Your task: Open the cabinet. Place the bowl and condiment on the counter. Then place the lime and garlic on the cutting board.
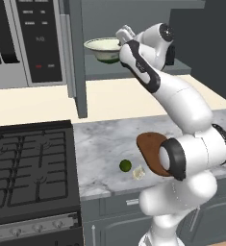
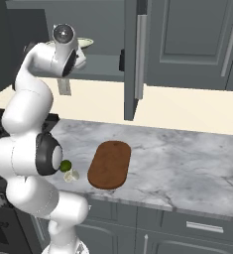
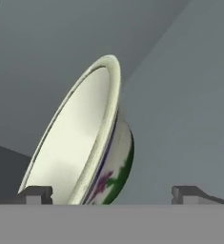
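Observation:
The cabinet stands open, its door (image 1: 77, 57) swung out edge-on and its grey shelf (image 1: 133, 69) showing. On that shelf sits the pale bowl (image 1: 102, 48) (image 2: 88, 42). My gripper (image 1: 119, 41) is open at the bowl's right rim. In the hand view the bowl (image 3: 85, 147) is close and tilted, its rim rising between my fingertips (image 3: 35, 194). A small dark condiment (image 2: 121, 59) stands further right on the shelf. On the counter (image 1: 105, 139), the lime (image 1: 125, 165) (image 2: 65, 165) and garlic (image 1: 139, 172) (image 2: 71, 175) lie just left of the cutting board (image 2: 109, 164) (image 1: 150, 149).
The black stove top (image 1: 28, 168) borders the counter on the left, with a microwave (image 1: 23, 38) above it. The other open cabinet door (image 2: 133, 59) hangs over the counter. Closed grey cabinets (image 2: 187, 39) continue to the right.

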You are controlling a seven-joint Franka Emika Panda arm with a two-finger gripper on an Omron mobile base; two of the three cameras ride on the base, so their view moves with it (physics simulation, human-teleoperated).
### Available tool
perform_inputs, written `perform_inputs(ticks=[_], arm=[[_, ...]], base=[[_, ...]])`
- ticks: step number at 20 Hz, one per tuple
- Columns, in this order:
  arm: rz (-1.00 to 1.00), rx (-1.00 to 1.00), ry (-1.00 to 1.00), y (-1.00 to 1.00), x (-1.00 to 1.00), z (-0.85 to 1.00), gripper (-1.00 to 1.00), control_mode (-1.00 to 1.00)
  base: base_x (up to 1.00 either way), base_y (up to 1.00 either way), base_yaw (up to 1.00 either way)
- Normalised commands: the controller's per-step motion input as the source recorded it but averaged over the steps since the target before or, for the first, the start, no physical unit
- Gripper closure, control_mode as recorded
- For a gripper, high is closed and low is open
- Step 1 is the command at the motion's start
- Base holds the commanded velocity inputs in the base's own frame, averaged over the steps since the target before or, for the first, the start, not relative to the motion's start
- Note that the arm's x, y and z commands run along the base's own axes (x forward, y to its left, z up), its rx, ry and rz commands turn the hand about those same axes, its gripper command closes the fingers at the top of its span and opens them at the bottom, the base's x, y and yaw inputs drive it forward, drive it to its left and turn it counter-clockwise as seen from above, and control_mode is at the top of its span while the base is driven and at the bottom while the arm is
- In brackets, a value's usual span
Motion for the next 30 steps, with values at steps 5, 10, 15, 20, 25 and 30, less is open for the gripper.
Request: perform_inputs(ticks=[5,10,15,20,25,30], arm=[[0.0,0.0,0.0,0.16,0.47,-0.08,-1.0,-1.0],[0.0,0.0,0.0,0.02,0.31,-0.03,-1.0,-1.0],[0.0,0.0,0.0,0.0,0.07,-0.11,1.0,-1.0],[0.0,0.0,0.02,0.0,-0.05,-0.2,1.0,-1.0],[0.0,0.0,-0.03,0.0,-0.7,0.0,1.0,-1.0],[-0.05,0.0,-0.09,-0.01,-1.0,0.0,1.0,-1.0]], base=[[0.0,0.0,0.0],[0.0,0.0,0.0],[0.0,0.0,0.0],[0.0,0.0,0.0],[0.0,0.0,0.0],[0.0,0.0,0.0]])
